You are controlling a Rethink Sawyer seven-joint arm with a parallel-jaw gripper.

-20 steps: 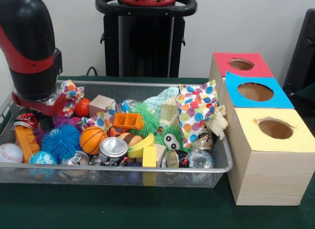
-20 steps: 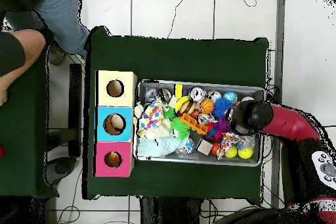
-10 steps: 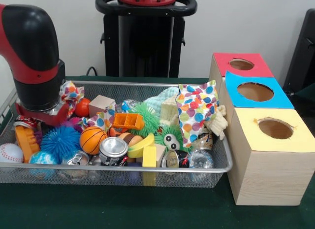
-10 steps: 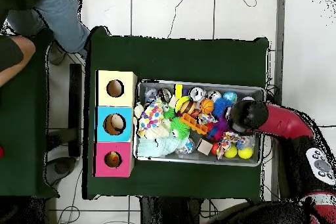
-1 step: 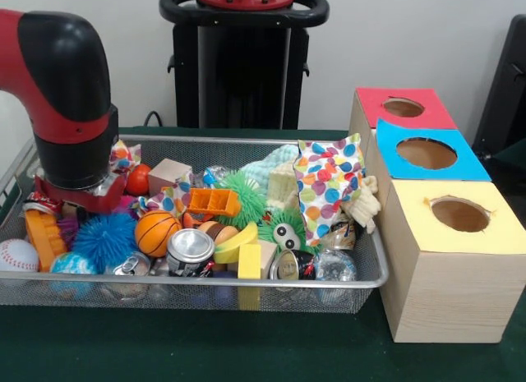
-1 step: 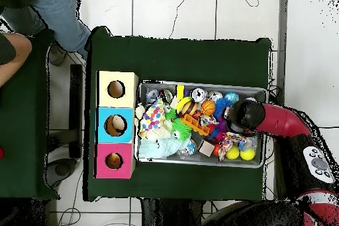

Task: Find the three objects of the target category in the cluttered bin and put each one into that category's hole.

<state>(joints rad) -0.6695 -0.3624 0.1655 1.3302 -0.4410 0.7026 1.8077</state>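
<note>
I have the green cloth-covered worktop (image 5: 205,349) under everything, and on it the silver wire-mesh bin (image 5: 246,293) full of clutter. To its right in the front view stands the row of light wooden boxes: the yellow-topped box (image 5: 460,267) nearest the camera, the blue-topped box (image 5: 427,156) behind it and the red-topped box (image 5: 404,109) farthest back, each with a round hole in its lid.

My red and black arm (image 5: 70,94) comes down over the bin's left end in the front view. Its wrist hides the gripper (image 5: 74,203), which sits low among the toys, and it is closed, though I cannot tell whether on anything.

In the bin, a polka-dot fabric pouch (image 5: 329,185) leans upright at the right end, beside a green spiky fuzzy toy with googly eyes (image 5: 279,230). Just right of the wrist lie a blue spiky rubber ball (image 5: 105,238) and a small orange basketball (image 5: 154,232), touching each other. In front of them a silver drinks can (image 5: 189,250) stands upright. A white baseball (image 5: 16,255) lies in the near left corner. A yellow foam block (image 5: 249,261) stands against the front wall.

At the upper left of the overhead view a person's arm (image 6: 13,48) shows.
</note>
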